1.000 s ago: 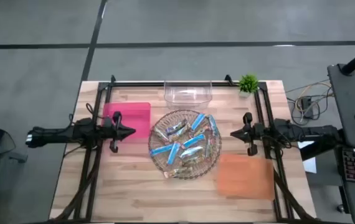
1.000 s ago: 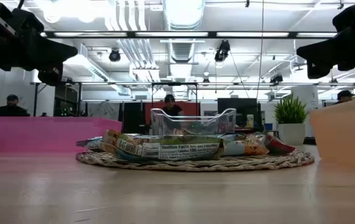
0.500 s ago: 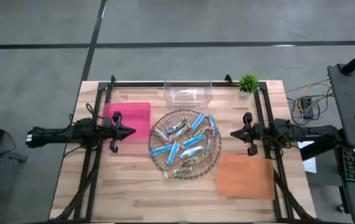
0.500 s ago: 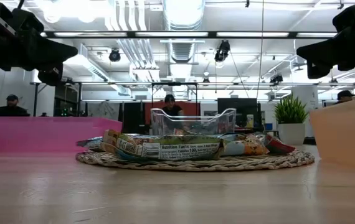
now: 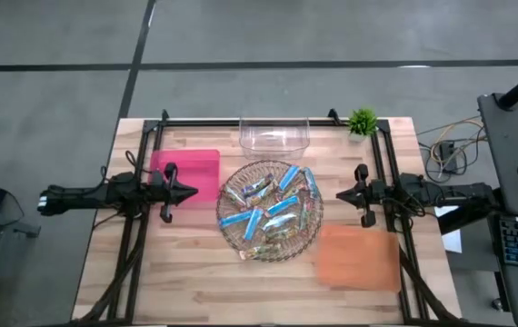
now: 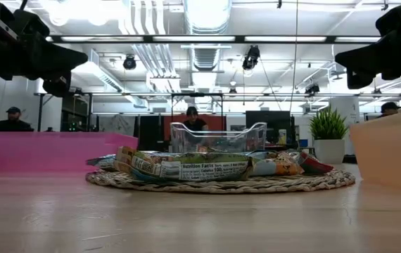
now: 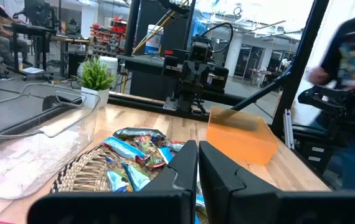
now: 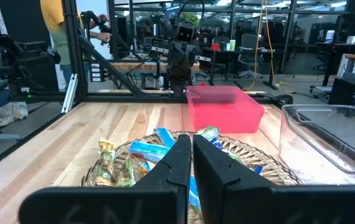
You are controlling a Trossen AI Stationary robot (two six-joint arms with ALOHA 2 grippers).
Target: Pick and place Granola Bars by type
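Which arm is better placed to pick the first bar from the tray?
Neither clearly. The left gripper and right gripper hang shut on opposite sides of the tray, about equally near the bars.

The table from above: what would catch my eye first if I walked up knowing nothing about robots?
Probably the round wicker tray in the middle of the table, heaped with granola bars in bright blue and silvery wrappers. Three bins ring it: a pink one on the left, a clear one at the far edge and an orange one at the near right. On either side, the left claw and right claw point at the tray, both shut and empty.
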